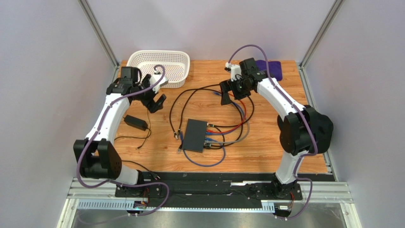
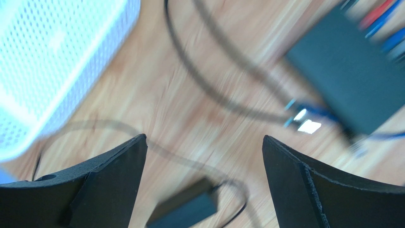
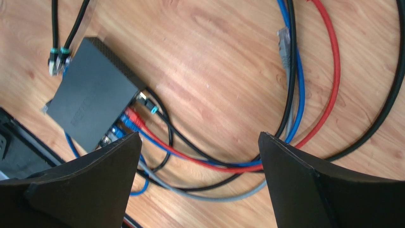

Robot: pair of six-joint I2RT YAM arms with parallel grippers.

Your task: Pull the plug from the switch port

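The flat black switch [image 1: 195, 135] lies mid-table. Black, red, blue and grey cables are plugged into its right edge [image 1: 209, 133]. In the right wrist view the switch [image 3: 92, 107] is at the left, with a black plug [image 3: 147, 102], a red plug [image 3: 133, 118] and a blue plug [image 3: 124, 125] in its sockets. My right gripper [image 3: 199, 135] is open and empty, well above the cable loops and behind the switch [image 1: 229, 96]. My left gripper [image 2: 203, 138] is open and empty, raised at the far left [image 1: 157, 103]. The left wrist view is blurred, with the switch [image 2: 351, 90] at its upper right.
A white perforated basket [image 1: 159, 66] stands at the back left. A purple cloth [image 1: 270, 69] lies at the back right. A small black power adapter [image 1: 134, 122] lies left of the switch and shows under the left gripper [image 2: 183, 211]. Two loose plugs [image 3: 56, 57] lie by the switch's other edge, and a loose grey plug [image 3: 284, 45] lies apart.
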